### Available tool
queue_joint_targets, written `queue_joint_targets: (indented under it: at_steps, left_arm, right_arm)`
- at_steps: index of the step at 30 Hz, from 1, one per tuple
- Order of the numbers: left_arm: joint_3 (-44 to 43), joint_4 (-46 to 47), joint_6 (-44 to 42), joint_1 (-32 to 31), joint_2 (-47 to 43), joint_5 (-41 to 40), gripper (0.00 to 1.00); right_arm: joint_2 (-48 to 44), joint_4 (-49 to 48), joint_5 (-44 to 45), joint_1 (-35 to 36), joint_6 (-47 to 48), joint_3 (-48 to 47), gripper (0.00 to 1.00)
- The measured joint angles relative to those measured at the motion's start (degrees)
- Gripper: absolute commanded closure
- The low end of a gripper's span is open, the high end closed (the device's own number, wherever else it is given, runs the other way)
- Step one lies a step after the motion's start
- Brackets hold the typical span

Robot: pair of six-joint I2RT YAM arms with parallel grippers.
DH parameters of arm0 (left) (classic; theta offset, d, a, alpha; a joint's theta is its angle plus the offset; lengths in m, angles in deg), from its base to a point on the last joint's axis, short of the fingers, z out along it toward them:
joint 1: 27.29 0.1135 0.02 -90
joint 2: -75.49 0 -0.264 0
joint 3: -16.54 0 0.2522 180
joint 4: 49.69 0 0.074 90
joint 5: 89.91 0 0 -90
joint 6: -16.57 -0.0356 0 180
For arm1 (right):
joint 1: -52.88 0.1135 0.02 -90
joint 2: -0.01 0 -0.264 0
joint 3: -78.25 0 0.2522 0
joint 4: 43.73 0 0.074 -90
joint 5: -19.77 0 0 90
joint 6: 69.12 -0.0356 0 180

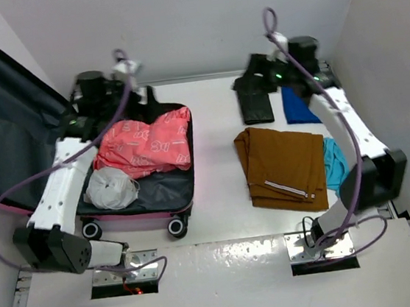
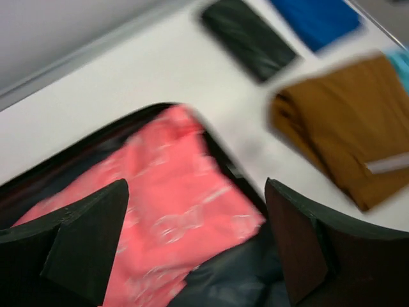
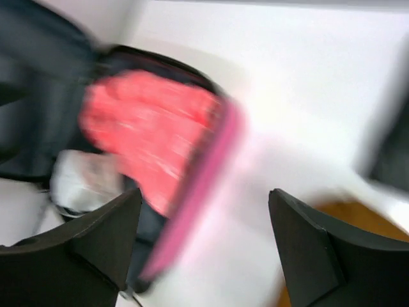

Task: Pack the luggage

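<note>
The pink luggage lies open at the left, its dark-lined lid tilted up against the left wall. Inside lie a coral printed garment and a white bundle. My left gripper hovers open and empty over the luggage's far end. In the left wrist view it is above the coral garment. My right gripper is open and empty at the far middle, above a black garment. The blurred right wrist view faces the luggage's pink edge.
A folded brown garment lies on the table right of the luggage. A teal piece lies beside it and a blue garment lies behind it. White walls close in the back and both sides.
</note>
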Motion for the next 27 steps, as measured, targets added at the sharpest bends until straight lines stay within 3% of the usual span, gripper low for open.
queue_joint_targets:
  at_steps: [4, 6, 9, 12, 15, 20, 27]
  left_arm:
    - [-2.27, -1.99, -6.58, -13.84, 7.19, 6.23, 0.04]
    - [-6.58, -5.68, -10.97, -19.17, 13.6, 9.68, 0.04]
    - [-23.26, -15.06, -18.99, -25.18, 29.11, 14.16, 0.06]
    - [-39.93, -20.2, -23.52, -28.22, 43.82, 15.98, 0.06]
    - [-48.33, -21.0, -23.85, -29.86, 53.37, 16.11, 0.07]
    - [-43.52, -14.05, -17.09, -29.18, 56.08, 17.11, 0.07]
    - [-42.03, -4.66, -8.9, -26.49, 56.08, 13.7, 0.07]
  right_arm:
    - [-10.21, 8.26, 0.85, -10.8, 6.71, 15.28, 0.28]
    - [-12.96, 13.27, 1.05, -14.16, 10.64, 21.42, 0.36]
    - [-17.94, 20.68, 0.39, -18.97, 17.68, 28.89, 0.51]
    - [-24.87, 25.38, 0.22, -21.03, 22.67, 33.59, 0.55]
    - [-30.34, 28.44, -0.7, -17.38, 26.99, 37.44, 0.56]
    - [-32.79, 29.16, 0.44, -9.03, 31.61, 47.65, 0.49]
    - [-29.46, 28.39, 13.51, -1.62, 38.42, 52.94, 0.46]
